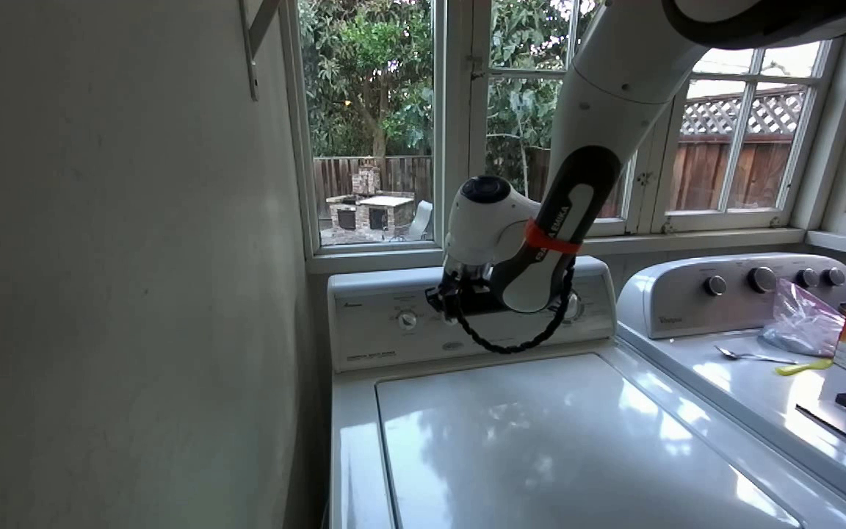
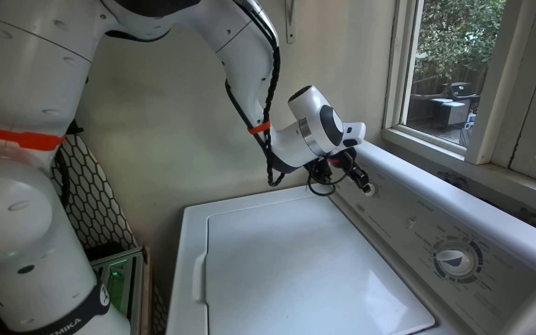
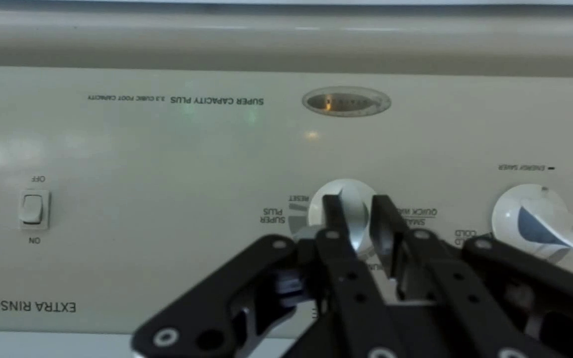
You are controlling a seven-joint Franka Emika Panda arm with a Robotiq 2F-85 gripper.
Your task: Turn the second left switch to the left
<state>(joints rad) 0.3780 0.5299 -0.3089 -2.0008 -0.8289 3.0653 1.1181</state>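
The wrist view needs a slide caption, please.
Gripper at a washer knob flanked by a switch and another knob.

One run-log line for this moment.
target: washer load-size knob | gripper: fingers flanking knob's ridge | grip: unclear | turn: unconfirmed

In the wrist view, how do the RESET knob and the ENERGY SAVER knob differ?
The RESET knob is partly hidden by the tool; the ENERGY SAVER knob shows almost whole. The RESET knob's ridge runs nearly upright in the picture, the ENERGY SAVER knob's at a slant. Both are round, white and on the same panel.
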